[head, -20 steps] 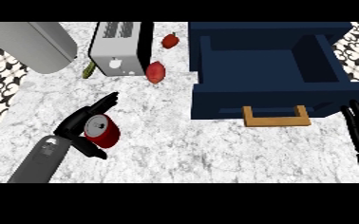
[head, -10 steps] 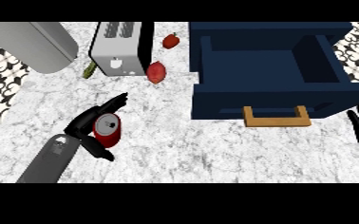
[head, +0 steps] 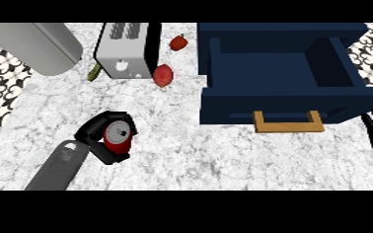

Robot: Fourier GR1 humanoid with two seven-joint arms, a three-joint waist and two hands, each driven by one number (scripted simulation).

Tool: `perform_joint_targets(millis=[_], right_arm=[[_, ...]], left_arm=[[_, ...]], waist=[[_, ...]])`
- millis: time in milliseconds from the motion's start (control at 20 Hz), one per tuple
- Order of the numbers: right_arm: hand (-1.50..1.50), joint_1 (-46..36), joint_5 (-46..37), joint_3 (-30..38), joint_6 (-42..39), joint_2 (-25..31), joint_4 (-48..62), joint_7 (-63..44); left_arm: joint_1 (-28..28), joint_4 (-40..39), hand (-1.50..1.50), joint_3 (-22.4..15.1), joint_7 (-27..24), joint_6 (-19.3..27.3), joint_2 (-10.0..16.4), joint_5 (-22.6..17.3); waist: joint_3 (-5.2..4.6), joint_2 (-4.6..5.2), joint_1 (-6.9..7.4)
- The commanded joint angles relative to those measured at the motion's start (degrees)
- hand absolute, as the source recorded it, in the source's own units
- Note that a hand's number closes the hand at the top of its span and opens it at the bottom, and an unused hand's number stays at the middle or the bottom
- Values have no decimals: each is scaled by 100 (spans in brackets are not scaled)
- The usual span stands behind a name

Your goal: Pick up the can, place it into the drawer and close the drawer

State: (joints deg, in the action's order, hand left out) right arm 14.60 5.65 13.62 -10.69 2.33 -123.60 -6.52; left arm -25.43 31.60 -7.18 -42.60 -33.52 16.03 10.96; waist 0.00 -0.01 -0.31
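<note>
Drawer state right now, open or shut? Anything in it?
Open. The blue drawer shows its bare inside from above, tan handle at the front. The can is outside it, in the left hand.

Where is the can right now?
In the head view the can is at lower left, with the left hand curled round it, below the toaster and left of the open drawer.

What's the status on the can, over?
Left robot hand shut on red cylindrical metal can. Right robot hand not in view. Navy blue drawer open. Nothing seen between them.
</note>
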Motion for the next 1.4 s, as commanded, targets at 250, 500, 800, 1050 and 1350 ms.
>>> perform_joint_targets(millis=[250,500,800,1050,1350], right_arm=[[-150,419,-51,-115,-28,-224,-158,201],[-150,363,67,137,-50,-89,-113,186],[-150,427,13,37,-45,-91,-486,-82],[-150,545,54,79,-72,-136,-538,-47],[-150,545,-81,-247,137,-228,-616,34]], left_arm=[[306,1018,150,-179,212,-989,-306,-555],[395,813,150,1555,1105,1773,-638,-1631],[362,2046,150,1765,1887,3211,-1072,-1809],[634,3918,150,1146,3070,3661,-1281,-1525],[178,5019,150,408,4351,4375,-1589,-1229]], waist=[[5,-31,43],[13,-49,210],[9,-51,116],[7,-40,80],[4,-27,30]])
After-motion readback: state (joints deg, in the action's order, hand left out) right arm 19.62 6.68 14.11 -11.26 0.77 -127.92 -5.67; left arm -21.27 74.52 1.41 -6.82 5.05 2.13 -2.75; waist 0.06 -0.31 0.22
